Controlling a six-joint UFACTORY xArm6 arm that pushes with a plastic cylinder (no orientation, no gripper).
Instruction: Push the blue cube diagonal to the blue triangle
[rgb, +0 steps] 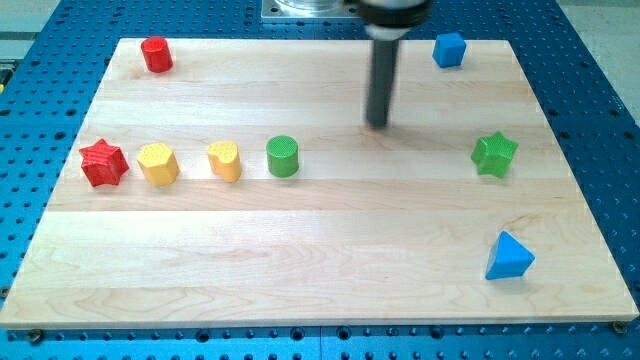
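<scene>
My arm ends in a plain dark rod, so there are no fingers to open or close and nothing is held; my tip (377, 124) rests on the wooden board (300, 270) in its upper middle part, touching no block. The blue cube (449, 49) sits near the board's top edge, toward the view's right, up and to the right of my tip and clearly apart from it. The blue triangle (509, 257) lies far down at the view's lower right, near the board's right edge, well apart from the cube. Between those two, along the right side, stands the green star (494, 154), roughly level with my tip but well to its right; it sits close to the straight line running from the cube down to the triangle. To the left of my tip and slightly lower, a row of four blocks runs across the board's left half: the green cylinder (283, 156) nearest to me, then a yellow heart-like block (225, 160), a yellow block (158, 164) with several flat sides, and the red star (103, 163) close to the left edge. A red cylinder (156, 54) stands alone in the top left corner. The board lies on a blue perforated table (600, 130). The stretch of board between my tip and the blue cube carries no block.
</scene>
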